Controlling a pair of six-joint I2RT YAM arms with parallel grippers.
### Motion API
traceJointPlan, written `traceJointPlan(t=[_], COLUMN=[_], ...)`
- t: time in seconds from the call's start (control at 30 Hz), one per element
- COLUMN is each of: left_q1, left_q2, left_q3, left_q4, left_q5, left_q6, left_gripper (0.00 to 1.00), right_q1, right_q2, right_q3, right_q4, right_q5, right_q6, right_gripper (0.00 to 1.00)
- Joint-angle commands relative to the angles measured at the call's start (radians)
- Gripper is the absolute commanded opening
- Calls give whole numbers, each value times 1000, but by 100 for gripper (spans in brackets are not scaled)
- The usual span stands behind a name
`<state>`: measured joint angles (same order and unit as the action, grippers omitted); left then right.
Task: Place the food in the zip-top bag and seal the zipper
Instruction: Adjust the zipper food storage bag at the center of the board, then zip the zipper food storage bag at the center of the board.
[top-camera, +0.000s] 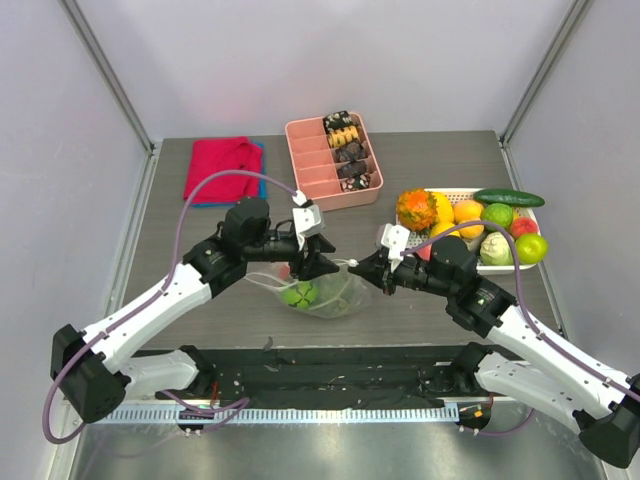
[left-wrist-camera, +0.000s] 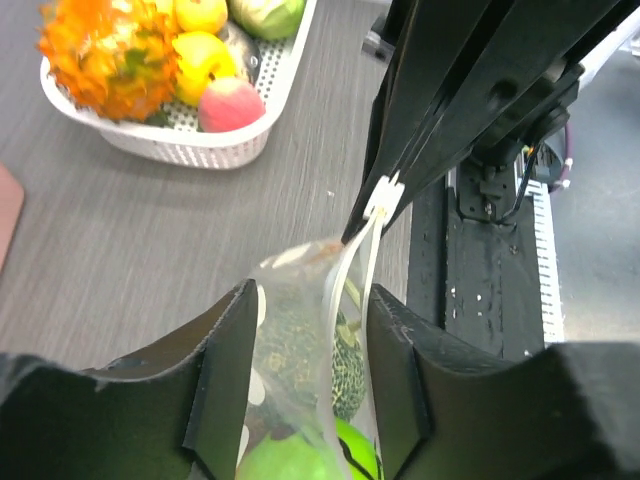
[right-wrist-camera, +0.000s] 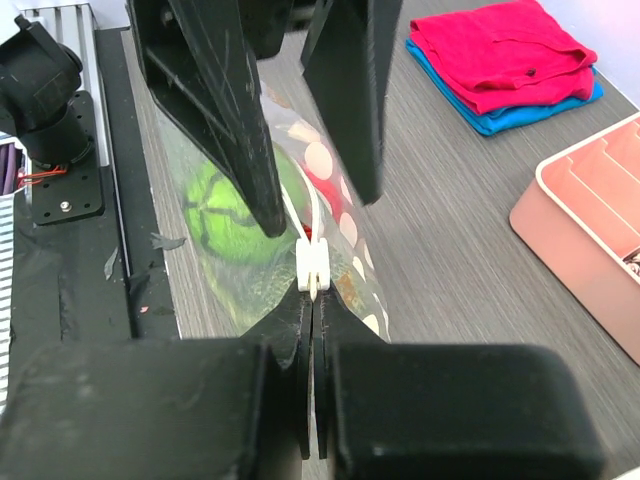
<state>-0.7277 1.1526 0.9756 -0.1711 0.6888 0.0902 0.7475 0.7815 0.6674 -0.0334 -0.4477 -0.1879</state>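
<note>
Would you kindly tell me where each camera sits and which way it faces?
Top external: above and behind the bases, looking down on the table; left arm and right arm show.
Left wrist: on the left arm, facing the white basket; the open left gripper straddles the zip-top bag.
Right wrist: on the right arm, facing the red cloth; the right gripper is shut on the slider.
Shared: both wrist views show the slider and green fruit.
</note>
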Motion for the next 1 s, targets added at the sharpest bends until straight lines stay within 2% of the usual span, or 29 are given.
traceJointPlan(t=[0.0,0.3,0.4,0.5,0.57,0.6,0.7,0.97], left_q1=[-36,-105,-108,-114,-114,-113,-113,-67], left_q2=[-24,38,56,73,78,75,61,24], left_q3=[41,86,101,113,123,121,118,107], left_q4=[90,87,87,75,50,23,-36,-218], left_q5=[-23,-6,3,8,6,3,3,3], left_q6=[6,54,54,57,78,86,132,209], left_gripper=[50,52,49,40,28,18,3,0], right_q1=[-4,-5,-4,-4,-5,-5,-4,-7], right_q2=[-13,-19,-22,-24,-28,-30,-39,-105], right_q3=[18,23,23,23,23,23,21,-8], right_q4=[40,0,-5,-5,-5,-5,-8,-13], right_q5=[-34,-45,-51,-46,-40,-37,-17,83], right_q6=[-7,-19,-24,-24,-25,-27,-24,34], right_gripper=[1,1,1,1,1,1,1,1])
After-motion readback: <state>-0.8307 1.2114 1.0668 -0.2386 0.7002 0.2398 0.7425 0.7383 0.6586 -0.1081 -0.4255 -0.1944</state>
